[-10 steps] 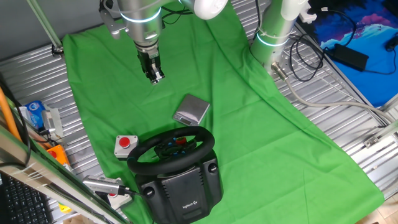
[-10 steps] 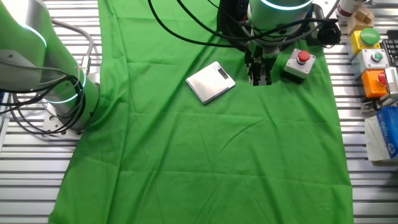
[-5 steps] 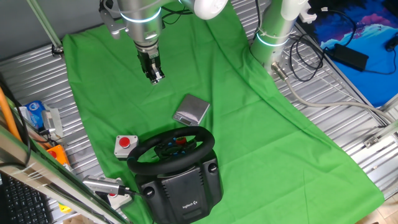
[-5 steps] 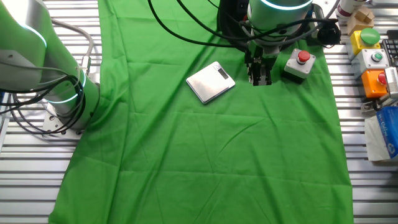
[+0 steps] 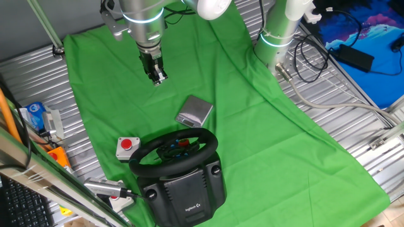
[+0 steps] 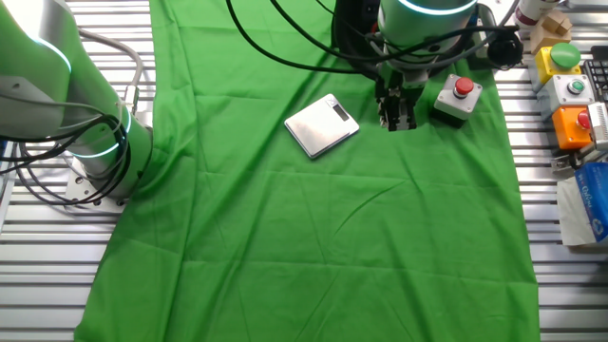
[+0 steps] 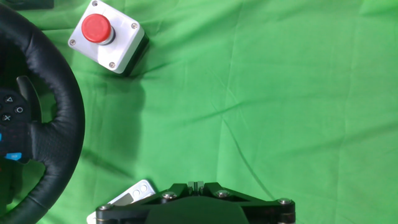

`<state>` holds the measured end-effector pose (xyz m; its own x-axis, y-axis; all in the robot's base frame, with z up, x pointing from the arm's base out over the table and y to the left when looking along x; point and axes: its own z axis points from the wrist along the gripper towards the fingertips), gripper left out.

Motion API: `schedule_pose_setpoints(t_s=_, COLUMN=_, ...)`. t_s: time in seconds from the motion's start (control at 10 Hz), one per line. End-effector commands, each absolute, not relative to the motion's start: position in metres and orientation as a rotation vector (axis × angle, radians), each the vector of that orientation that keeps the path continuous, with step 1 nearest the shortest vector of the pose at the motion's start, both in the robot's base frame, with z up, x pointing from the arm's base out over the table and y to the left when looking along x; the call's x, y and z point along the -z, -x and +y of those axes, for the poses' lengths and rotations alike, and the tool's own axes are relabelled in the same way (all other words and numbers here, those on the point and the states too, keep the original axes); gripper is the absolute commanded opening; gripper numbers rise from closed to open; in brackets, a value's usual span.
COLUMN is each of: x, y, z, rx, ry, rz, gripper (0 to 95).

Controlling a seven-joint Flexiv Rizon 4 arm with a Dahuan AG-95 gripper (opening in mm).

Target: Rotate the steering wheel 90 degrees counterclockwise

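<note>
The black steering wheel [image 5: 206, 141] stands on its bulky black base [image 5: 186, 189] with a white logo, at the near edge of the green cloth. Its thick rim [image 7: 64, 121] and hub buttons fill the left edge of the hand view. My gripper [image 5: 156, 77] hangs over the cloth well behind the wheel, apart from it, with its fingers pressed together and holding nothing. It also shows in the other fixed view [image 6: 397, 120] and at the bottom of the hand view [image 7: 196, 185].
A small grey box with a red button [image 5: 127, 147] [image 6: 458, 98] [image 7: 109, 37] sits left of the wheel. A flat silver scale [image 5: 194, 111] [image 6: 322, 124] lies between gripper and wheel. A second arm's base [image 5: 278, 31] stands at the back right. Button boxes [image 6: 568, 90] line the cloth's edge.
</note>
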<state>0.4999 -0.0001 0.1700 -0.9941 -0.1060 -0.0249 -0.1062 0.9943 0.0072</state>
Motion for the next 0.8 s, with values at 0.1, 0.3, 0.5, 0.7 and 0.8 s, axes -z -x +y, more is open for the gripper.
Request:
schedule_pose_setpoints(t_s=0.1, x=-0.1701, y=-0.4998, z=0.0000, rx=-0.013, ry=0.200, rz=3.111, gripper=0.0)
schedule_pose_setpoints(t_s=0.3, x=-0.1701, y=-0.4998, z=0.0000, rx=-0.012, ry=0.226, rz=3.109, gripper=0.0)
schedule_pose_setpoints(t_s=0.5, x=-0.1701, y=-0.4998, z=0.0001, rx=-0.010, ry=0.230, rz=3.109, gripper=0.0)
schedule_pose_setpoints(t_s=0.7, x=-0.1701, y=-0.4998, z=0.0001, rx=-0.006, ry=0.217, rz=3.110, gripper=0.0)
schedule_pose_setpoints(t_s=0.8, x=-0.1701, y=-0.4998, z=0.0001, rx=-0.007, ry=0.262, rz=3.107, gripper=0.0)
